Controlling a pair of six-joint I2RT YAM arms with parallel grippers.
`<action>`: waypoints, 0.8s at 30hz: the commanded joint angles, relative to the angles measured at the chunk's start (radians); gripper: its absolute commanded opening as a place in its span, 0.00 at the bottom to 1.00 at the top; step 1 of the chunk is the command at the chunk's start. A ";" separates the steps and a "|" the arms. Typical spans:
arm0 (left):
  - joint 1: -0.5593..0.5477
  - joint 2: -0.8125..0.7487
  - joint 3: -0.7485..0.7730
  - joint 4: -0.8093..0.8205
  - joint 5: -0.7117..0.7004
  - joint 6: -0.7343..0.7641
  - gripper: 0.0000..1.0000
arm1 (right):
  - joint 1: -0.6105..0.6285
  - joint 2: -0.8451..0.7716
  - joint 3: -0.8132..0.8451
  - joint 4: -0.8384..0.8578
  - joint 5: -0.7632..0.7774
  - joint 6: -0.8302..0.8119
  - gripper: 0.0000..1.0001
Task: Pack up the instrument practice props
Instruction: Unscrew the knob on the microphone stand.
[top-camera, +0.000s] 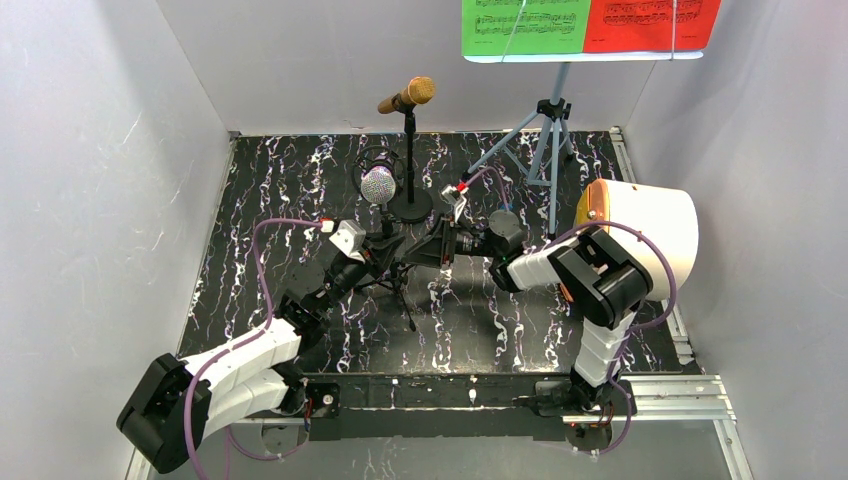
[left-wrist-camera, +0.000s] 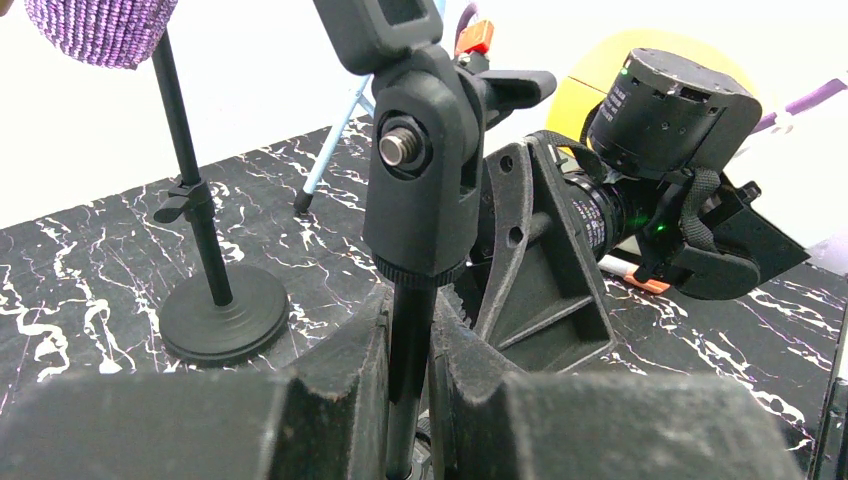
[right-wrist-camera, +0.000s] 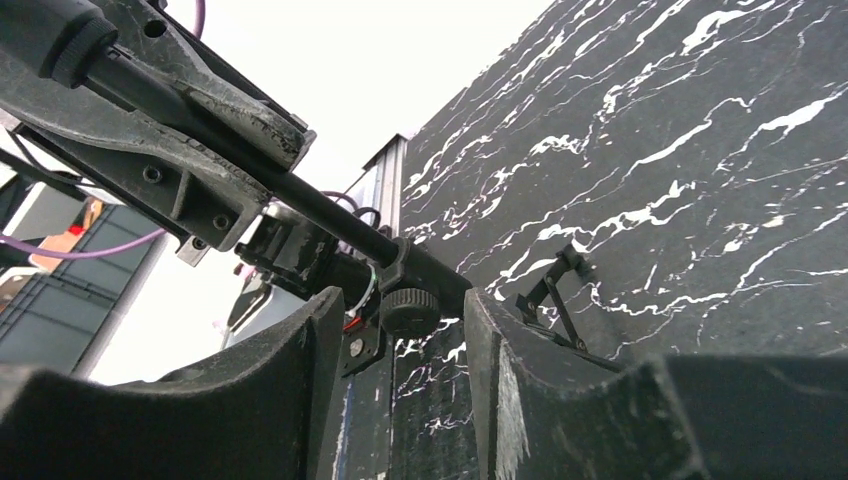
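Observation:
The purple glitter microphone (top-camera: 378, 185) sits in the clip (left-wrist-camera: 415, 150) of a thin black mic mount with tripod legs (right-wrist-camera: 555, 295). My left gripper (top-camera: 385, 248) is shut on that mount's pole (left-wrist-camera: 410, 340), just under the clip. My right gripper (top-camera: 432, 248) is open, with its jaws on either side of the mount's black knob (right-wrist-camera: 409, 312) lower on the pole. The gold microphone (top-camera: 408, 96) stands behind on a round-based mount (top-camera: 410, 205). The pale blue music rack on tripod legs (top-camera: 545, 130) holds the green (top-camera: 523, 27) and red (top-camera: 650, 25) score sheets at the back right.
A white drum-shaped container with an orange rim (top-camera: 645, 225) lies on its side at the right, beside my right arm. White walls enclose the black marbled table (top-camera: 270, 200) on three sides. The round-based mount (left-wrist-camera: 222, 315) stands close behind my left gripper.

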 joint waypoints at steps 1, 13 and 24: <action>-0.007 0.005 -0.022 -0.071 0.029 -0.053 0.00 | -0.001 0.025 0.054 0.081 -0.062 0.056 0.54; -0.007 0.002 -0.022 -0.070 0.033 -0.055 0.00 | 0.000 0.075 0.084 0.075 -0.094 0.077 0.46; -0.006 0.003 -0.025 -0.070 0.022 -0.055 0.01 | 0.001 0.098 0.105 0.100 -0.138 0.102 0.17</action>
